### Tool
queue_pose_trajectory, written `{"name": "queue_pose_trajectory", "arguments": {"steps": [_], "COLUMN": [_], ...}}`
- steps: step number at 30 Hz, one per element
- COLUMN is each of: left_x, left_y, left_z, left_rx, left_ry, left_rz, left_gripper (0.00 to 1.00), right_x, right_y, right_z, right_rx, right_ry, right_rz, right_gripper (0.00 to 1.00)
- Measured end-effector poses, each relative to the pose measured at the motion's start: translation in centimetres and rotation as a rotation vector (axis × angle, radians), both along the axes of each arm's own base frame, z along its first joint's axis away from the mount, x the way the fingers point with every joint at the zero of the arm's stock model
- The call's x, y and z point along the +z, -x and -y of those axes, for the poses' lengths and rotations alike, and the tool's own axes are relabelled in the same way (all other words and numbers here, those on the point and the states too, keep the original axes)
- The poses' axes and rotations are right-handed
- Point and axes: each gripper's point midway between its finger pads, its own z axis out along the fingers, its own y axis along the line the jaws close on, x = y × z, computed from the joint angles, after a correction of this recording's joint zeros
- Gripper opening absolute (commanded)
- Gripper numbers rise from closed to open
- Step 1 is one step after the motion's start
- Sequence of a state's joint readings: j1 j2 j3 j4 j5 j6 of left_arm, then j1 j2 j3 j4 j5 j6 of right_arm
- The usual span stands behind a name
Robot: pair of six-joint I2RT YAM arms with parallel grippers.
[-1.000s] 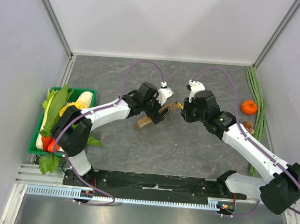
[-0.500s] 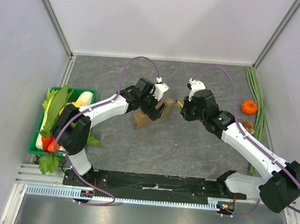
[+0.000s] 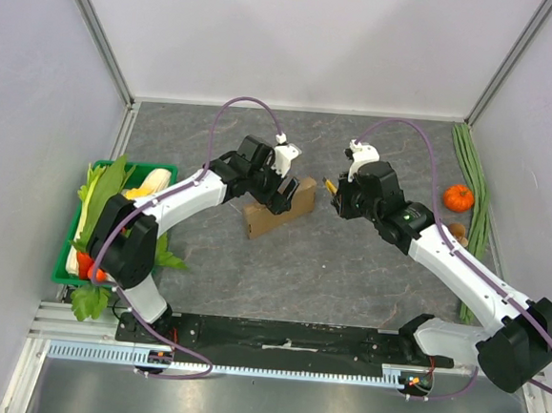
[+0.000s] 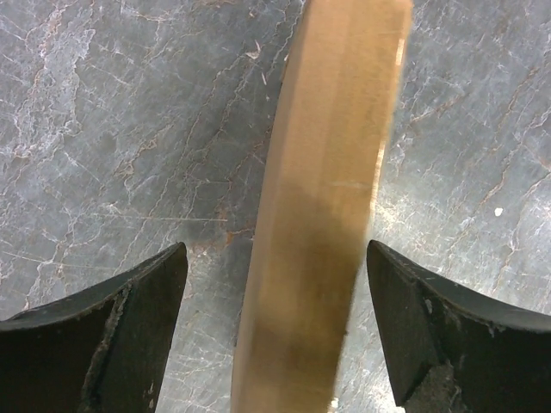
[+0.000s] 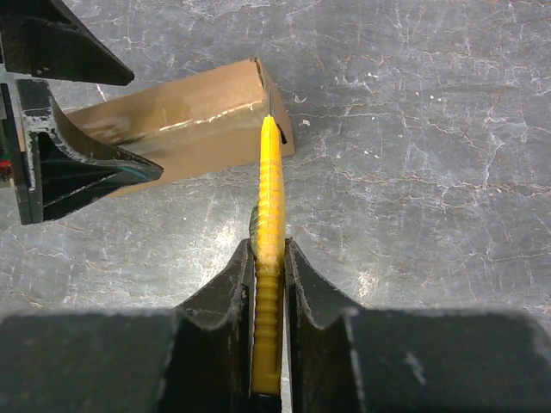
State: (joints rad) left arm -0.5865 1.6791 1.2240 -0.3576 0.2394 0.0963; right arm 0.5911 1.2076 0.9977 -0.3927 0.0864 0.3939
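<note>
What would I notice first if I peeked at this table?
The yellow cutter is pinched in the jaws of the right gripper, its tip pointing at the brown cardboard box in the middle. The left gripper hangs over that box with its jaws wide open on either side. A green basket of vegetables sits at the far left.

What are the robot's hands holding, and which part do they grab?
The right gripper pinches a yellow ridged cutter knife by its handle. The left gripper is open astride the brown cardboard box, gripping nothing.
</note>
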Motion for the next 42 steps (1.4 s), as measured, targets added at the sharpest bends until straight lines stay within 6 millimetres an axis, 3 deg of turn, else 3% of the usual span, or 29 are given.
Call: {"name": "queue_pose_trajectory", "arguments": {"steps": [8,15,18,22,24,29,35,42], "left_x": [1.1,3.2,6.3,12.6,16.5,23.2,27.0,27.3], "left_y": [0.2,0.1,0.1,-0.4,-0.9,-1.0,2.0,6.5], "left_z": [0.0,0.1,0.2,-0.5,-1.2,-2.7,-2.3,-1.9], "left_rx": [-0.003,0.007,0.016,0.071,0.11,0.117,0.007,-0.169], "left_ry": [0.018,0.05,0.096,0.201,0.279,0.425,0.534,0.597], "left_rz": [0.014,0.044,0.101,0.237,0.314,0.404,0.365,0.239], "left_gripper": [0.9,1.0,1.0,1.0,1.0,0.99,0.97,0.93], "right_x": [0.0,0.6,1.7,3.8,5.0,7.8,11.8,15.1], "right_y": [0.0,-0.2,-0.5,-1.2,-1.6,-1.6,0.0,4.0], "right_z": [0.0,-0.1,-0.3,-1.1,-2.0,-5.4,-9.3,-11.1], "right_rx": [-0.001,-0.001,0.0,0.013,0.04,0.212,0.495,0.764], "right_ry": [0.0,-0.008,-0.022,-0.053,-0.079,-0.156,-0.232,-0.309], "right_rz": [0.001,0.012,0.032,0.065,0.08,0.095,0.133,0.156], "right_gripper": [0.0,0.0,0.0,0.0,0.0,0.0,0.0,0.0]}}
